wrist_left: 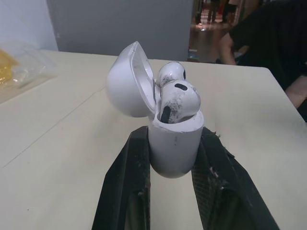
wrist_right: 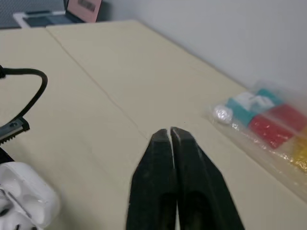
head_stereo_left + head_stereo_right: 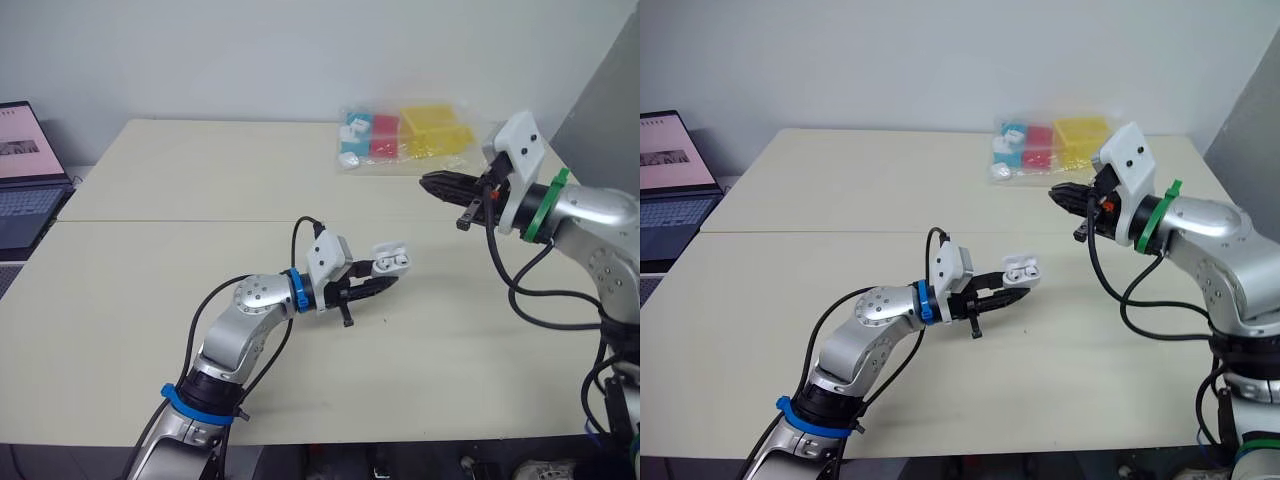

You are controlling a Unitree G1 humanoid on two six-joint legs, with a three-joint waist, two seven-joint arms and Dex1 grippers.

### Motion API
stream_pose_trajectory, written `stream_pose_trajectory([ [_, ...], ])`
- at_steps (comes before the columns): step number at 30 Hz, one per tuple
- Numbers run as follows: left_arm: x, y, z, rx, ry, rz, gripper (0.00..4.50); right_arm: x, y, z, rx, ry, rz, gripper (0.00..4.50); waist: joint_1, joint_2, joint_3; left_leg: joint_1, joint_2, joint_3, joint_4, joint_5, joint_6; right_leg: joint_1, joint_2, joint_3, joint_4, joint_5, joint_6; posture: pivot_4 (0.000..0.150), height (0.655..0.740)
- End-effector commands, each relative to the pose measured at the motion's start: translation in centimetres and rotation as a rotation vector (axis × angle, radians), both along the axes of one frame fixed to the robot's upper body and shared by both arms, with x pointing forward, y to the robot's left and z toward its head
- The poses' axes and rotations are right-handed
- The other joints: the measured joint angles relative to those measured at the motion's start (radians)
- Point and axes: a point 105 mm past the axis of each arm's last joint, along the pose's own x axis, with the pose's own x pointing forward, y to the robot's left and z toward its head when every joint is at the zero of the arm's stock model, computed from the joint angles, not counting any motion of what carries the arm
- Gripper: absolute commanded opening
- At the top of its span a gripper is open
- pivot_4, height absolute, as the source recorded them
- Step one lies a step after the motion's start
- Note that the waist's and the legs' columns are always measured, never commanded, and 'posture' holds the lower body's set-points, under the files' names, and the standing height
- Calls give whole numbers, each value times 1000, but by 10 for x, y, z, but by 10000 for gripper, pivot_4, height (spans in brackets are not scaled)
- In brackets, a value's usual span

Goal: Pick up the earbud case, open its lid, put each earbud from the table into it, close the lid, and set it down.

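Observation:
The white earbud case (image 1: pixel 175 143) sits between the fingers of my left gripper (image 3: pixel 388 284), which is shut on it above the middle of the table (image 3: pixel 200 260). Its lid (image 1: pixel 128 81) stands open, tilted back. Two white earbuds (image 1: pixel 178 98) rest in the case, their heads sticking up out of it. The case (image 3: pixel 391 260) is also seen from the head, and again in the right wrist view as the case (image 2: pixel 24 201). My right gripper (image 3: pixel 428 183) hangs shut and empty, raised above the table to the right of the case and apart from it.
A clear bag of blue, red and yellow items (image 3: pixel 405 135) lies at the table's far right. A laptop (image 3: pixel 22 185) stands off the left edge. A grey panel (image 3: pixel 600 110) rises at the right. A person in dark clothing (image 1: pixel 268 43) is beyond the table.

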Motion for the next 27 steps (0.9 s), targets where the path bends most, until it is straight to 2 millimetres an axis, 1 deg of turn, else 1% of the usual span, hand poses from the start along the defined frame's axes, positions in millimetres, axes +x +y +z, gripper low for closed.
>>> stream_pose_trajectory([
  [1, -8, -6, 12, -6, -75, -50, 7665, -8, 13, -5, -45, 93, 109, 0, 0, 0, 0, 0, 0, 0, -1, 0, 0, 0, 0, 0, -1, 0, 0, 1500, 7400],
  [5, -9, -5, 10, 1, -79, -53, 7665, -19, 22, -21, -106, 204, 225, 0, 1, 0, 0, 0, 0, 0, -4, 0, 0, 0, 0, -1, -3, 0, 0, 1500, 7400],
  [8, -11, -5, 10, 5, -86, -57, 7665, -24, 27, -31, -134, 264, 265, 0, 1, 0, 0, 0, 0, 0, -5, 0, 0, 0, 0, -1, -4, 0, 0, 1500, 7400],
  [12, -10, -5, 9, 4, -87, -50, 7665, -32, 31, -32, -137, 288, 308, 0, 1, 0, 0, 0, 0, 0, -5, 0, 0, 0, 0, -1, -5, 0, 0, 1500, 7400],
  [16, -9, -4, 9, 4, -85, -42, 7665, -39, 30, -33, -155, 300, 333, 0, 1, 0, 0, 0, 0, 0, -6, 0, 0, 0, 0, -1, -6, 0, 0, 1500, 7400],
  [20, -7, -4, 10, -5, -79, -31, 7665, -43, 26, -38, -171, 315, 330, 0, 1, 0, 0, 0, 0, 0, -6, 0, 0, 0, 0, -1, -6, 0, 0, 1500, 7400],
  [27, -4, -4, 12, -16, -74, -19, 7665, -48, 25, -50, -185, 325, 320, 0, 1, 0, 0, 1, 0, 0, -6, 0, 0, 0, 0, -1, -6, 0, 0, 1500, 7400],
])
